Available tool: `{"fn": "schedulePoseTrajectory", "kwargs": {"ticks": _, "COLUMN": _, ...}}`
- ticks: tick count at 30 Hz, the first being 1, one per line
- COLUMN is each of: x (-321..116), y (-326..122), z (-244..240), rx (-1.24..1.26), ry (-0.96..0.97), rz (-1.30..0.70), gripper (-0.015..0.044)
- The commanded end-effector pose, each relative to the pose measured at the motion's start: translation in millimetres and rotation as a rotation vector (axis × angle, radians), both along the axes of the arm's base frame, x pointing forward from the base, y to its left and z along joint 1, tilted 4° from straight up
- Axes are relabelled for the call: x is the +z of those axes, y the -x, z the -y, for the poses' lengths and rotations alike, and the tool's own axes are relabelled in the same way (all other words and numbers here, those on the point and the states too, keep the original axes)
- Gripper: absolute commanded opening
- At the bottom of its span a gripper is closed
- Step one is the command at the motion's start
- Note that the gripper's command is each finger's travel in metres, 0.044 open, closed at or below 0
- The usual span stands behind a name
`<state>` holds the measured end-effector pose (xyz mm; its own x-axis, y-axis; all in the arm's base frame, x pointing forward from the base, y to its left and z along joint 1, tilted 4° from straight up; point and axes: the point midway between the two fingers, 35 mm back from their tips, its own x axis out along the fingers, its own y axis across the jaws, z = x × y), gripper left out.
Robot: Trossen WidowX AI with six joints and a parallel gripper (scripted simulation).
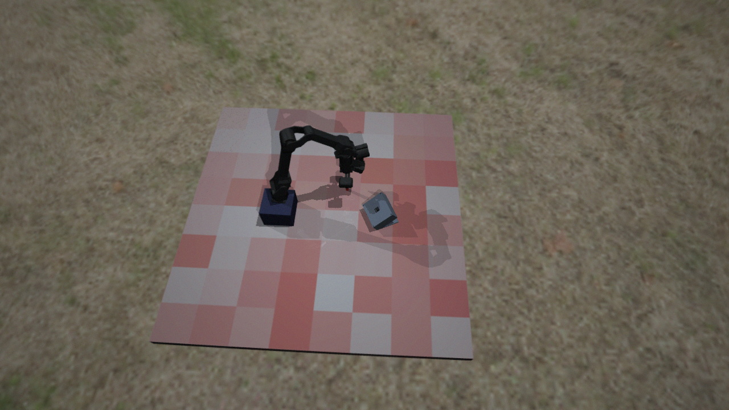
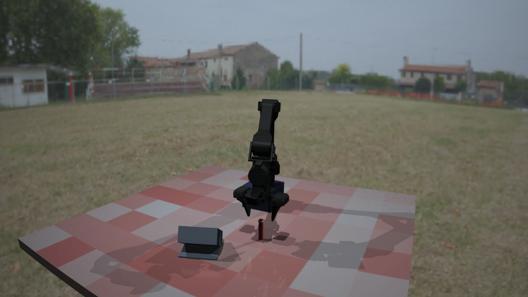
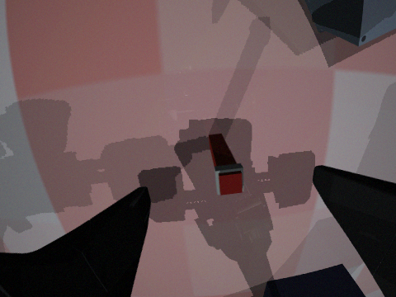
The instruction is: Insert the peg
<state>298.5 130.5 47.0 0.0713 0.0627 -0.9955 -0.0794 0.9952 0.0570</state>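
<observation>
A red peg [image 1: 347,189] [image 2: 260,232] [image 3: 230,184] with flat sides, a square top and a pale band near the top stands upright on the table. My gripper [image 2: 260,218] [image 3: 234,185] is open, pointing down above the peg. In the wrist view the peg's top shows between the two spread fingertips, touching neither. In the exterior view the fingertips are just above the peg's top. The blue-grey sloped panel [image 1: 385,211] [image 2: 199,235] [image 3: 377,21] has a dark square hole [image 1: 376,209] in its face; the hole is hidden in the exterior view and the wrist view.
The arm's navy base block [image 1: 277,214] [image 3: 313,285] stands on the checkered table [image 1: 204,285] [image 2: 158,208], on the other side of the peg from the panel. The panel is close to the peg. Shadows of the arm lie around the peg and panel.
</observation>
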Motion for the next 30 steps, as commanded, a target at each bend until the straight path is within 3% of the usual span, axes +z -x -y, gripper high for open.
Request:
{"fn": "schedulePoseTrajectory", "kwargs": {"ticks": 1, "x": -7.1, "y": 0.1, "z": -0.9, "rx": 0.005, "ry": -0.002, "rz": -0.003, "gripper": 0.0440}}
{"fn": "schedulePoseTrajectory", "kwargs": {"ticks": 27, "x": -46.5, "y": -1.1, "z": -3.8, "rx": 0.005, "ry": -0.002, "rz": -0.003, "gripper": 0.0440}}
{"fn": "schedulePoseTrajectory", "kwargs": {"ticks": 30, "x": -43.0, "y": -2.0, "z": -3.6, "rx": 0.008, "ry": 0.000, "rz": -0.001, "gripper": 0.0361}}
